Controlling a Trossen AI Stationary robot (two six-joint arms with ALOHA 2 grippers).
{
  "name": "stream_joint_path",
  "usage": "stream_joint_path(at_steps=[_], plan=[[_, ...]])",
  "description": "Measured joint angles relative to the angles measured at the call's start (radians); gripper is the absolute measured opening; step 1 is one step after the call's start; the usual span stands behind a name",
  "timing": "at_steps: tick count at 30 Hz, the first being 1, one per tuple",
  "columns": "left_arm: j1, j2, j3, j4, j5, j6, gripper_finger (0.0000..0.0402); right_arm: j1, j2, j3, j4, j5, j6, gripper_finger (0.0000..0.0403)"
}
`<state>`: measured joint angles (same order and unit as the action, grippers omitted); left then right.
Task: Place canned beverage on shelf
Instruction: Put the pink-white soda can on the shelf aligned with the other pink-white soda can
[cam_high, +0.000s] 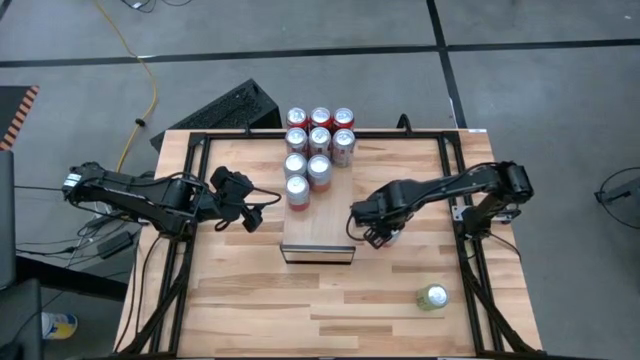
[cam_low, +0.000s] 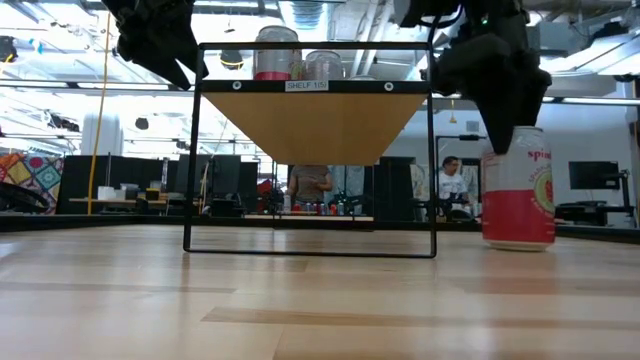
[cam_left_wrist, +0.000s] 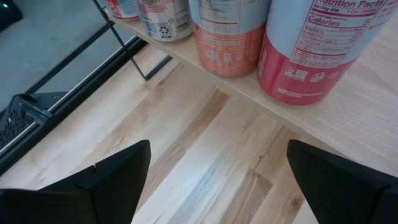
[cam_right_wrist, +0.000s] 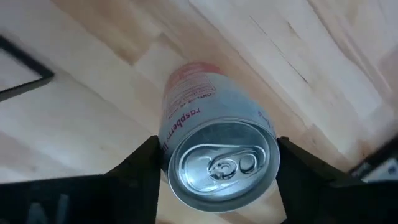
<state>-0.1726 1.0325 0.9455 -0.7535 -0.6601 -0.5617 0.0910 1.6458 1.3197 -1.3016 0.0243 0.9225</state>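
I am working my right hand (cam_high: 378, 232) down around a red and white beverage can (cam_low: 517, 188) that is standing upright on the bench (cam_high: 250, 300), just beside the right end of the shelf (cam_high: 318, 233). The can's long axis is running straight up from the bench, its silver top with the pull tab (cam_right_wrist: 224, 167) facing up toward my wrist. My two dark fingers (cam_right_wrist: 134, 168) are flanking the can's rim on either side; they are looking very close to it, but I cannot tell whether they are pressing on it, so I am not calling this a grip.

The shelf is lying with its long axis running from the front of the bench toward the far edge. Its near half is bare, while a cluster of upright cans (cam_high: 318, 150) is standing on its far half, tops up.

My left hand (cam_high: 250, 212) is hovering to the left of the shelf, fingers (cam_left_wrist: 106, 180) spread wide with nothing between them, looking toward the lower parts of the cans on the shelf.

A green can (cam_high: 433, 296) is standing upright on the bench, well apart from the others, near the front right corner.
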Motion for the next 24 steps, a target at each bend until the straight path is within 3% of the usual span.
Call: stream_joint_path(at_steps=[10, 18, 24], plan=[[0.0, 0.0, 0.0, 0.0, -0.005, -0.008, 0.0363, -0.022, -0.031, 0.021, -0.053, -0.062, -0.202, 0.0222], [0.0, 0.0, 0.0, 0.001, -0.028, -0.018, 0.0363, -0.043, -0.032, 0.205, -0.267, 0.042, -0.296, 0.0222], [0.0, 0.0, 0.0, 0.002, -0.037, -0.027, 0.0363, -0.077, -0.027, 0.345, -0.263, 0.133, -0.361, 0.0222]])
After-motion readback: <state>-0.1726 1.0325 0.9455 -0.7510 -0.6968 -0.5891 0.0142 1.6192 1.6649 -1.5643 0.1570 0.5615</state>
